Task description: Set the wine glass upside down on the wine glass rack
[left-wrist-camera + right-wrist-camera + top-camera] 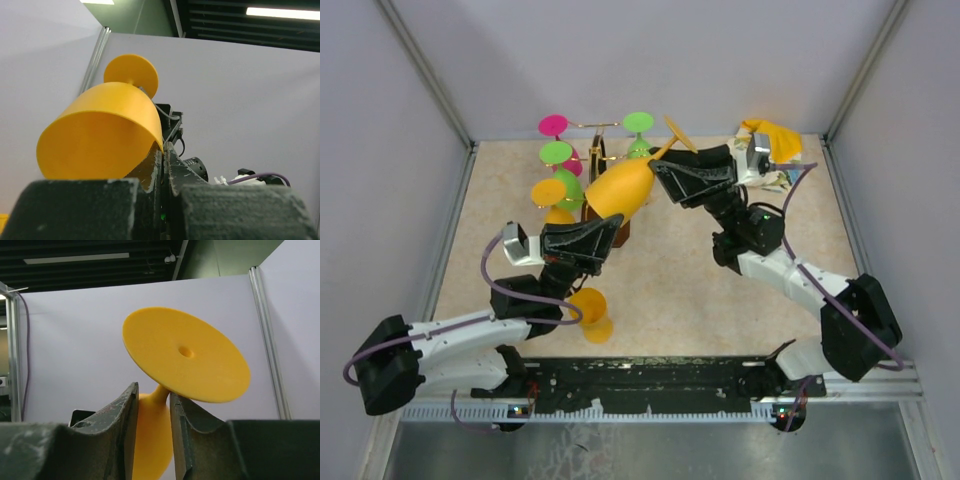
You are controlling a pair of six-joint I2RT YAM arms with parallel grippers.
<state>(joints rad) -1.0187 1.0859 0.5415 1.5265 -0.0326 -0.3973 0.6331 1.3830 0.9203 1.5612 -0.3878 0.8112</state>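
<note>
Tabletop [720, 300] of speckled beige filled the walled cell, with the left arm [450, 340] and the right arm [790, 275] reaching from the near edge toward its far middle. There stood the wine glass rack [600, 150], its gold wire carrying green, pink and orange hanging glasses [556, 153] on its left side. Just right of the rack, the orange wine glass [620, 188] was held in the air, tilted, its mouth toward the near left and its foot toward the far right, not on the rack. The right gripper [658, 168] was closing around the stem [159, 392], one of its fingers [125, 420] on either side just under the foot [185, 352]. The left gripper [610, 228] seemed to pinch the bowl's [100, 135] rim, its fingers [150, 175] nearly together. A spare orange glass [590, 315] lay by the left arm, and a yellow cloth [772, 138] sat at the far right.
</note>
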